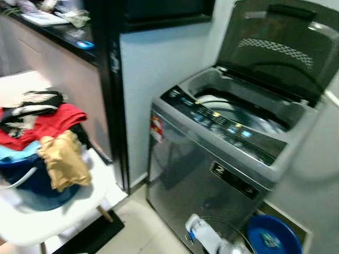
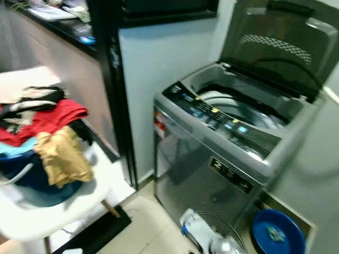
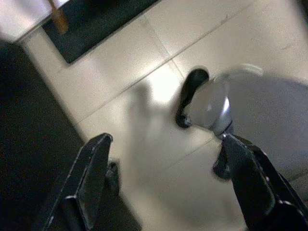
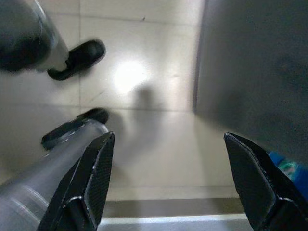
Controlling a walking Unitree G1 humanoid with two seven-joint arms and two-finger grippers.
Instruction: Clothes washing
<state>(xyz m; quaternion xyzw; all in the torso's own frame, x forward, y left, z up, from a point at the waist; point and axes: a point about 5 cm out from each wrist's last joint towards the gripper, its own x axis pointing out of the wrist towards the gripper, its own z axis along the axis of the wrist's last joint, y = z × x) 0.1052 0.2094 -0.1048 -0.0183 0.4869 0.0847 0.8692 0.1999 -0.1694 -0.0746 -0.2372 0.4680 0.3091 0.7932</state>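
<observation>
The whole head view is smeared by motion. At right, the washing machine [image 1: 222,153] has its raised lid [image 1: 280,42] cut by the top edge; panel markings are unreadable. A blue basin [image 1: 273,235] at lower right is cropped, and the laundry pile [image 1: 42,143] runs off the left edge.

A dark tabletop [image 1: 63,34] runs along the wall at ten o'clock, with papers [image 1: 45,18] and a small blue thing [image 1: 85,45] on it. A black post [image 1: 114,95] stands at its end, beside a pale wall [image 1: 159,69]. At five o'clock a blue basin [image 1: 273,235] sits on the tiled floor [image 1: 140,230], near my white right arm. A black mat [image 1: 92,235] lies at seven o'clock.
</observation>
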